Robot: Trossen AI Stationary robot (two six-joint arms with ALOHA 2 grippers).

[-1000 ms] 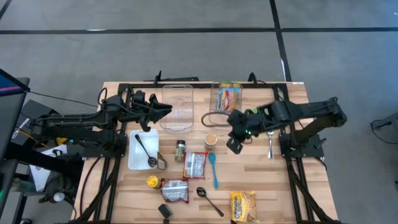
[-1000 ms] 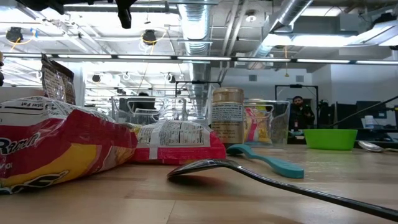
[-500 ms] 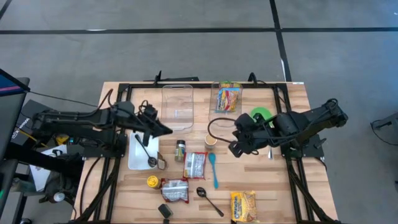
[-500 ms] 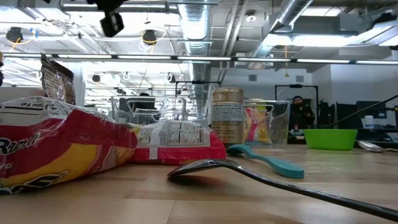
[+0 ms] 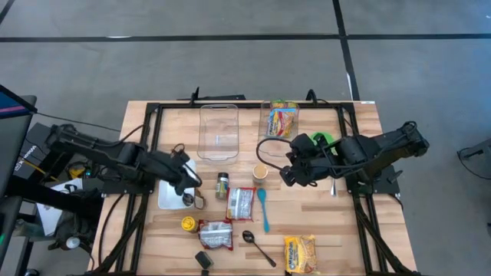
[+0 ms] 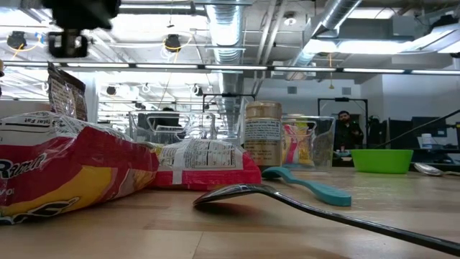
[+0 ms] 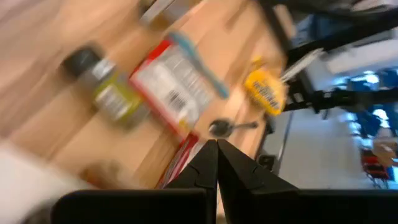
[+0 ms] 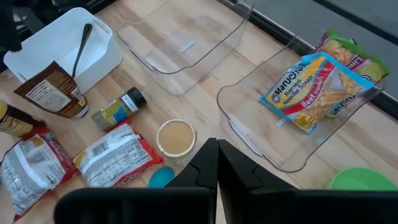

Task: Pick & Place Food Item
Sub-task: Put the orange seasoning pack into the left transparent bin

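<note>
The left gripper [image 5: 190, 179] is closed and empty over the white tray [image 5: 163, 198], near the table's left edge. The small brown packet [image 8: 55, 88] beside it looks light and crinkly. Pinching its top edge should work best.

A pale wooden worktop [image 5: 360, 245] stands on a grey concrete floor [image 5: 230, 61] crossed by dark lines. Beyond it, the room has an open ceiling with silver ducts [image 6: 226, 29], pipes and strip lights [image 6: 215, 68]. A person [image 6: 349, 133] stands far back.
</note>
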